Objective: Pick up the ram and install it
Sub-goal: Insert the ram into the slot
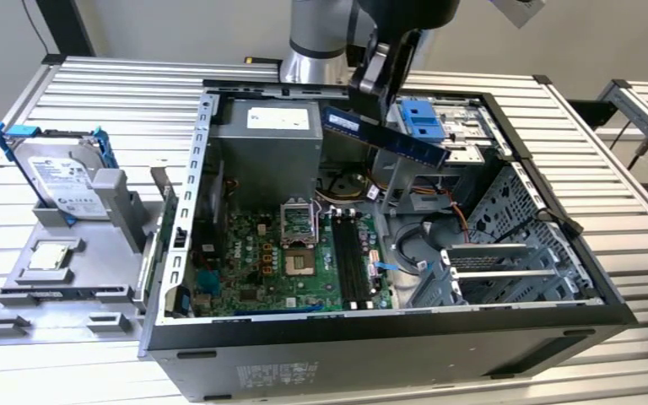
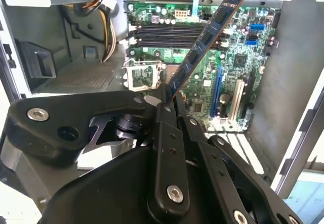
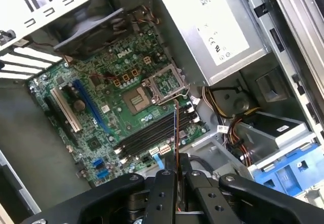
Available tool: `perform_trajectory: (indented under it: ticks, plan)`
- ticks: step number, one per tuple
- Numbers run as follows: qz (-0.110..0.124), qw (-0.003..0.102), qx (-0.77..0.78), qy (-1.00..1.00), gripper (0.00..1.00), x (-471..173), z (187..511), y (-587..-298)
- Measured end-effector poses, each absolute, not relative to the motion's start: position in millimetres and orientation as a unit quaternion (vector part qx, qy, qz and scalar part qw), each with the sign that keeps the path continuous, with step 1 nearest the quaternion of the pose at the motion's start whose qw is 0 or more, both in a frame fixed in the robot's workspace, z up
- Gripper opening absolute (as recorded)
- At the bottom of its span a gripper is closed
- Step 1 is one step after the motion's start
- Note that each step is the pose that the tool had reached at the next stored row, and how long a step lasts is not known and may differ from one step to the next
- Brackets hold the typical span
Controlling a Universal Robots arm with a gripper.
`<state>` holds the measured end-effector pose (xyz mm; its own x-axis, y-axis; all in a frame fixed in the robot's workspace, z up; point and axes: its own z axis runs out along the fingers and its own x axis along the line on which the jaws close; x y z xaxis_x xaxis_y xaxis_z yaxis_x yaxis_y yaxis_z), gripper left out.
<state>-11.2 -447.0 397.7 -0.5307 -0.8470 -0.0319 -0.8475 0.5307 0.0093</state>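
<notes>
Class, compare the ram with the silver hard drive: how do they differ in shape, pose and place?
The ram is a thin dark strip; the hard drive is a wider silver block with blue rails. The ram hangs tilted in the end effector; the hard drive stands on edge in the grey stand. The ram is over the open case; the hard drive sits outside it. Both carry labels.

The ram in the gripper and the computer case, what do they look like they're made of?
The ram, clamped in the gripper: seemingly rigid circuit board, matte, with a blue face and a row of black chips. The computer case: likely sheet metal, dull grey, judging by folded edges and punched perforations.
</notes>
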Motion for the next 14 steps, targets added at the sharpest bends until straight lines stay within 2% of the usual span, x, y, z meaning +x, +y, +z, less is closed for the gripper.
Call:
perform_trajectory:
  ticks: [14]
  plan:
    - [0.011, 0.013, -0.415, 0.91, 0.0, -11.2, 397.6, -447.0]
